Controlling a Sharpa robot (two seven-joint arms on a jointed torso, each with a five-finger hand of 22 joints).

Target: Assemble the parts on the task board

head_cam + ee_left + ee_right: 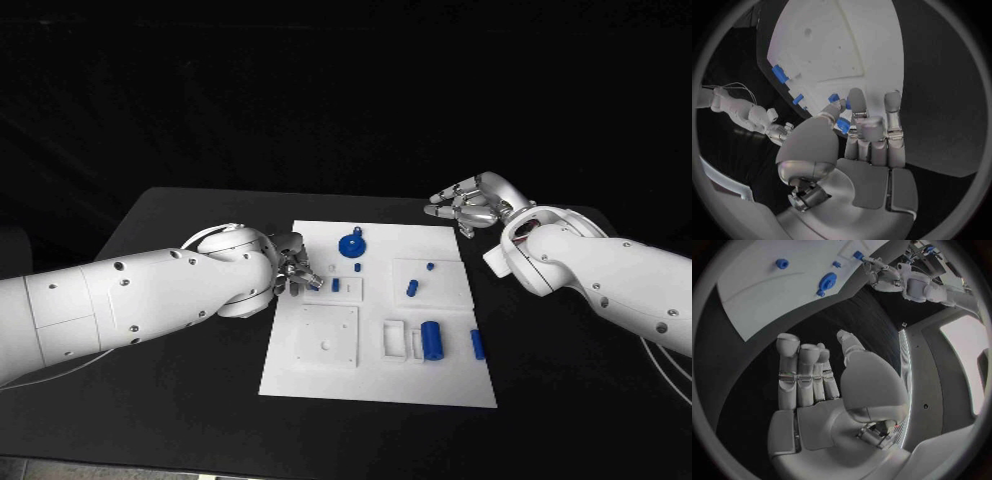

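Nearest me on the task board [378, 385], at about five o'clock from its middle, a blue cylinder [431, 340] and a slimmer blue pin [477, 344] lie beside a white rectangular pocket [394, 338] that looks empty; I judge both light, stiff and slick, best pinched across their middles. At nine o'clock my left hand [293, 270] hangs at the board's edge, holding what looks like a small part. Farthest, the blue gear [352, 244] sits at twelve o'clock and my right hand [469, 205] hovers spread and empty at two o'clock.

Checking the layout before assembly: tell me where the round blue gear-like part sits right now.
In the head view, the round blue part lies near the task board's far edge, between the left hand and right hand.
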